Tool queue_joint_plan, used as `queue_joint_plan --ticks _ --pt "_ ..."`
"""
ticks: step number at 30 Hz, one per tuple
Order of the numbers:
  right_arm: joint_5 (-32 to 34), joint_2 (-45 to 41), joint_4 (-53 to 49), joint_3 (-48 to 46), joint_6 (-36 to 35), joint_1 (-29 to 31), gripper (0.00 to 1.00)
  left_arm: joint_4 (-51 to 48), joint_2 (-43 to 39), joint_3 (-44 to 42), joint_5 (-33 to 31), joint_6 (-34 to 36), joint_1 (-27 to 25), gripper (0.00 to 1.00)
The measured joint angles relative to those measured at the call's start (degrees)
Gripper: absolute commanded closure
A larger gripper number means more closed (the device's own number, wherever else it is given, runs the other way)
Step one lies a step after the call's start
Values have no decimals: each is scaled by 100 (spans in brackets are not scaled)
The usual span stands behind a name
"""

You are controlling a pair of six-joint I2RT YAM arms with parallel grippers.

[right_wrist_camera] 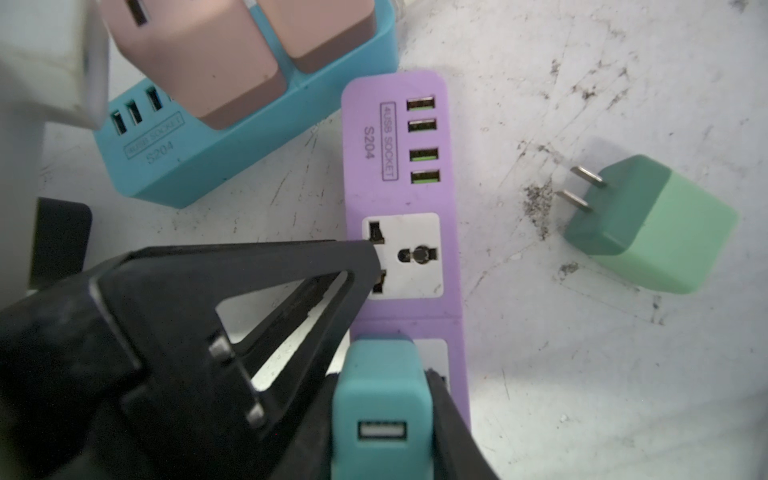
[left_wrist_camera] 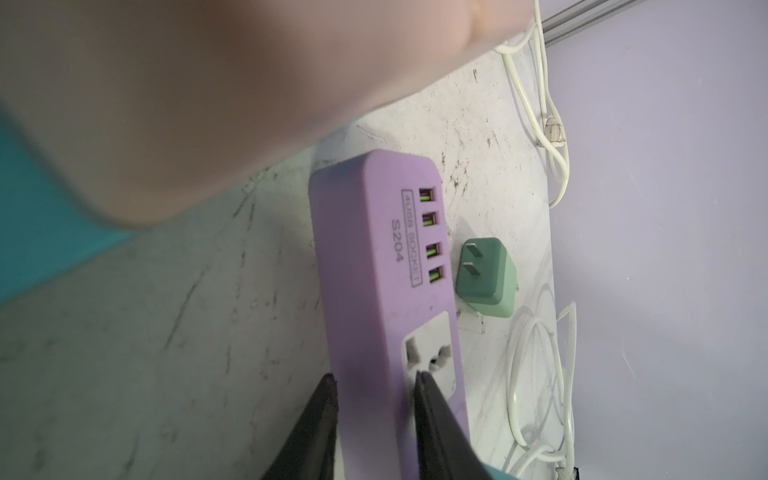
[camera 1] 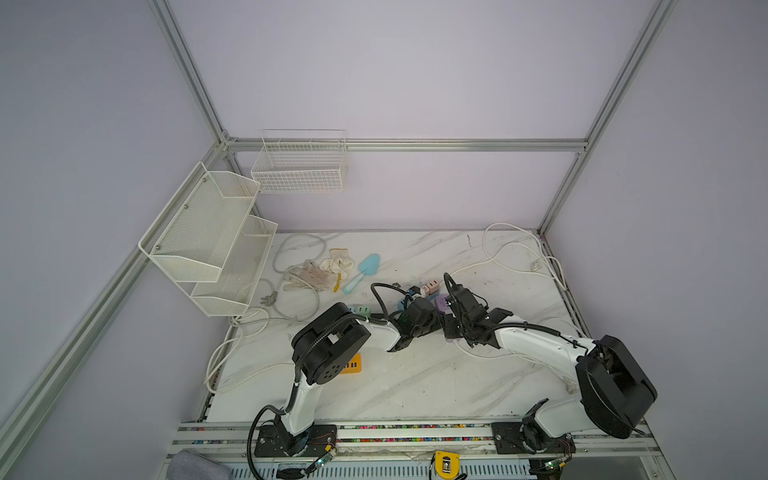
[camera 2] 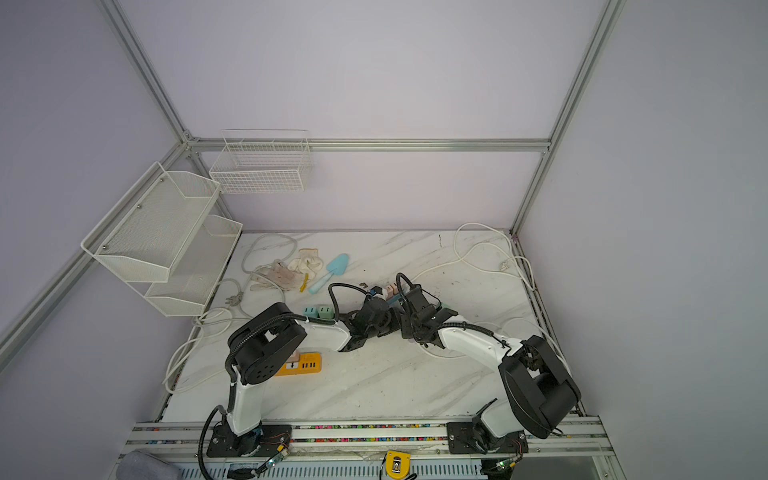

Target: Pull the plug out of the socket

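— Now, where sits teal plug [right_wrist_camera: 382, 395]?
— Still seated in purple power strip [right_wrist_camera: 374, 199], clamped between jaws of right gripper [right_wrist_camera: 382, 374].
— And left gripper [left_wrist_camera: 374, 374]?
— Jaws slightly apart, tips resting on same strip, just beside.

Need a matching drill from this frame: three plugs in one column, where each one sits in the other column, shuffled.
1 teal plug
2 green plug
3 pink plugs

A loose on the table, prongs bare
B on the blue strip
C on the purple strip, gripped by the right claw

Pairs: 1-C, 2-A, 3-B
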Motion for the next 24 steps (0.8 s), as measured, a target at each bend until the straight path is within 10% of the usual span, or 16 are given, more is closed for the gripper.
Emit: queue_joint_plan --ticks 24 --pt "-22 -37 -223 57 -210 13 90 157 59 -7 -87 -168 -72 71"
